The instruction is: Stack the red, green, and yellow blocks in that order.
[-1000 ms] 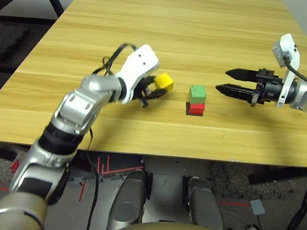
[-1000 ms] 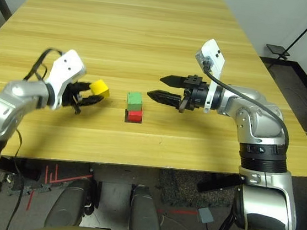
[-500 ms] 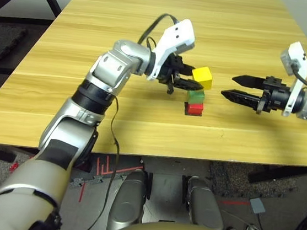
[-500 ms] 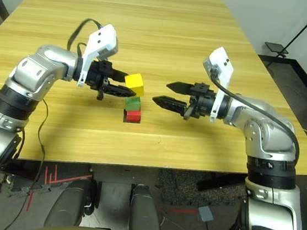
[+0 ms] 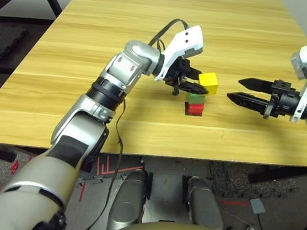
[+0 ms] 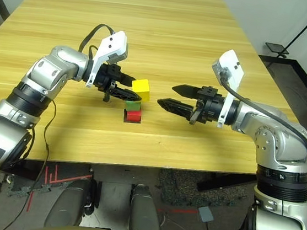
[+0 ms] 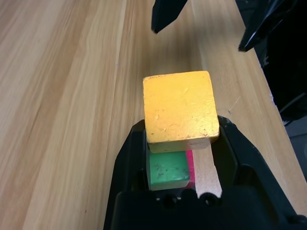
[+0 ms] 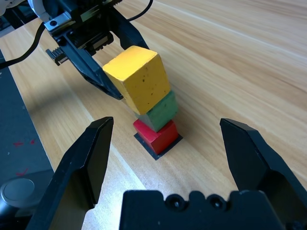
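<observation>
- You are holding the yellow block (image 8: 146, 84) in your left gripper (image 5: 203, 83), its fingers closing on two opposite faces; you are carrying it over the green block (image 8: 163, 112), slightly off its line, and I am not managing to tell whether the two are touching.
- The green block is sitting on the red block (image 8: 157, 136), which is resting on the black patch (image 8: 169, 149) on the table (image 5: 158, 121).
- Your right gripper (image 5: 233, 87) is standing wide apart and empty, beside the stack.
- You are probably handling light, stiff cubes with smooth, matte faces; they are not looking fragile, but a light stack is likely to be sliding if you are nudging it.
- You are gripping well by flat sides, leaving the underside free for landing; you are wanting it level and centred before letting go.
- You are using no container here: the blocks are standing in the open.
</observation>
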Available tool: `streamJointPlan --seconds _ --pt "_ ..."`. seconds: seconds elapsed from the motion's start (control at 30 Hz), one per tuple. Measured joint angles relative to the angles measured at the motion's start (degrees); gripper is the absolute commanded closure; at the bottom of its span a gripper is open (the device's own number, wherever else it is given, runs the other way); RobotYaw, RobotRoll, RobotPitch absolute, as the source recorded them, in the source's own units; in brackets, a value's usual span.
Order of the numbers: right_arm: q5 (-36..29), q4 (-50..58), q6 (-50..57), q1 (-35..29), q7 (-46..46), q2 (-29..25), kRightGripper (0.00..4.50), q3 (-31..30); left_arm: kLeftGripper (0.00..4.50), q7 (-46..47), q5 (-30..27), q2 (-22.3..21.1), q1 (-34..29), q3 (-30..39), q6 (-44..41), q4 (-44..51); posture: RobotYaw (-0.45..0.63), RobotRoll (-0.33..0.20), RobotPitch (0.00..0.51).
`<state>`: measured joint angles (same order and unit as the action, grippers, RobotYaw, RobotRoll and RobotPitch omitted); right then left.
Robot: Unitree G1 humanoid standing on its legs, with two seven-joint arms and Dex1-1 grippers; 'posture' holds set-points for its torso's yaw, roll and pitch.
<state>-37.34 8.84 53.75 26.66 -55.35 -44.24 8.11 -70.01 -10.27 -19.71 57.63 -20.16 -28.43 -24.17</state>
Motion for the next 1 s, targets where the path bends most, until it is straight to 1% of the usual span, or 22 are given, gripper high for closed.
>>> streamJointPlan --seconds 0.47,0.53,0.6,0.73,0.77,0.9,1.0 --pt "-1.24 0.29 0.68 -0.36 0.59 -0.09 0.00 0.15 2.59 -0.45 1.87 0.67 -0.03 0.05 2.43 -3.40 0.07 -0.131 0.123" --pt "-1.48 0.29 0.68 -0.35 0.65 -0.15 0.00 0.15 2.04 -0.46 1.92 0.70 -0.03 0.05 2.57 -3.50 0.07 -0.132 0.126" --pt "-1.68 0.29 0.69 -0.35 0.70 -0.20 0.00 0.15 1.63 -0.48 2.02 0.70 -0.03 0.05 2.59 -3.50 0.07 -0.132 0.125" --pt "-1.95 0.28 0.68 -0.35 0.73 -0.45 0.00 0.15 0.24 -0.52 2.60 0.71 -0.03 0.06 2.60 -3.49 0.08 -0.134 0.123" --pt "-2.00 0.28 0.69 -0.34 0.73 -0.52 0.00 0.15 0.03 -0.52 2.61 0.71 -0.03 0.08 2.60 -3.45 0.08 -0.134 0.123" --pt "-2.06 0.23 0.67 -0.09 0.70 -0.64 0.00 0.15 0.03 0.22 2.35 0.79 -0.03 1.34 0.86 -1.85 0.09 -0.135 0.119" --pt "-2.41 0.10 0.72 0.85 0.67 -0.54 0.00 0.15 0.03 1.30 -0.69 0.72 -0.04 4.54 -4.44 3.60 0.10 -0.138 0.108"
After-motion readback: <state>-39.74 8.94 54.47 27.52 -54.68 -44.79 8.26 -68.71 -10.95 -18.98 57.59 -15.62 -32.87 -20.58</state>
